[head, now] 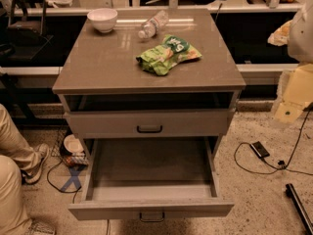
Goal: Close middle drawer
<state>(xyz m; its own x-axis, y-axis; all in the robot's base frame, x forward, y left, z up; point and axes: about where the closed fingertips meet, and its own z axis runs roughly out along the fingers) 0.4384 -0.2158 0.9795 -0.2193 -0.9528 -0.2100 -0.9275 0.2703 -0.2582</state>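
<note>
Right of middle drawer [195, 209], end effector [295, 93]

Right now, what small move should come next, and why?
Probably bring the gripper, off at the right edge beside the cabinet, down toward the front of the middle drawer. That drawer is pulled far out, its box empty, and nothing touches it yet.

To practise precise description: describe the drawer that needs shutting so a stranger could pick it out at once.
Left of the gripper at the view's right edge stands a grey-beige cabinet with a white bowl, bottle and green packet on top. The middle drawer lies under its taller-fronted drawer. Both have dark loop handles, but only this one is pulled far out, with a low front.
</note>
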